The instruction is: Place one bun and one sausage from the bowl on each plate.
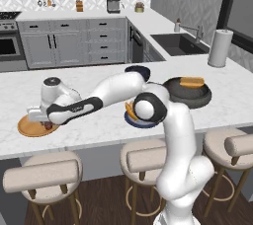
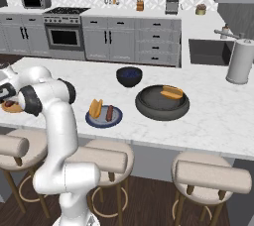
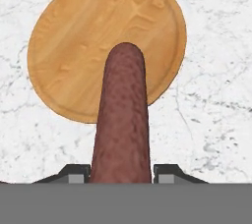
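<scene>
Reddish-brown sausage (image 3: 121, 120), clamped between the two-finger gripper (image 3: 121, 176), hangs just above the round tan wooden plate (image 3: 69, 46), empty beneath. Delivery step, I'd say: next, lower it and let go, then fetch the golden bun (image 1: 191, 81).

The wooden plate (image 3: 106, 41) shows tan grain with faint raised ripples and a matt, unvarnished look. The sausage (image 3: 121, 120) above it, running toward six o'clock in the hand view, has a finely pebbled, rough reddish-brown skin without shine. The counter (image 3: 211, 95) is white marble-look stone, smooth, with thin grey veins. At three o'clock of the arm in the left base view, the bowl (image 1: 190, 94) looks dark, smooth and dully matt. The blue-grey plate (image 2: 117, 117) seems a glazed ceramic. The stools (image 2: 213, 175) look padded in soft beige cloth.
</scene>
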Available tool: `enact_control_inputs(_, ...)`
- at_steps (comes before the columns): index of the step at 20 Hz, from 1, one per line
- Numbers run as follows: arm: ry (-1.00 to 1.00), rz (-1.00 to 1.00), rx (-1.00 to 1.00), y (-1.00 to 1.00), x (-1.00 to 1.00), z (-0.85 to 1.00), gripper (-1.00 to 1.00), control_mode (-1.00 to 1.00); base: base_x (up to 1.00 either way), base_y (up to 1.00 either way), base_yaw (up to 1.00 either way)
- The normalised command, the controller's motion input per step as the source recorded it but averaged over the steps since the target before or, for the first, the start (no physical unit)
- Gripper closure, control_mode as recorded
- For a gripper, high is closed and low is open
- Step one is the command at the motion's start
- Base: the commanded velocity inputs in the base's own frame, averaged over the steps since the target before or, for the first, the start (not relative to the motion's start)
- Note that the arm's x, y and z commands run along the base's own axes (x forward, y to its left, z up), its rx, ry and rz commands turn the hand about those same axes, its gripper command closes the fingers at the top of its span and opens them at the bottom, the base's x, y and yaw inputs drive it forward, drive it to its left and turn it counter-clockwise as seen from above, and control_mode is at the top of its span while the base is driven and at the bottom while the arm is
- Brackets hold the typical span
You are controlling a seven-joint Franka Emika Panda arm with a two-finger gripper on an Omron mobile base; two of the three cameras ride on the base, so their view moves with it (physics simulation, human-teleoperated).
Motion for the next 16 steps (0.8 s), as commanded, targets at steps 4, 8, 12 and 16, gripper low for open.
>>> enact_control_inputs(4, 0.07, -0.08, -0.04, 0.16, 0.27, -0.19, 1.0, -1.0, 0.0, 0.0, 0.0)
enact_control_inputs(8, 0.05, -0.05, -0.02, 0.09, 0.4, -0.21, 1.0, -1.0, 0.0, 0.0, 0.0)
enact_control_inputs(12, 0.03, -0.03, 0.0, 0.08, 0.45, -0.3, 1.0, -1.0, 0.0, 0.0, 0.0)
enact_control_inputs(16, 0.0, 0.0, -0.01, 0.16, 0.39, -0.32, 1.0, -1.0, 0.0, 0.0, 0.0)
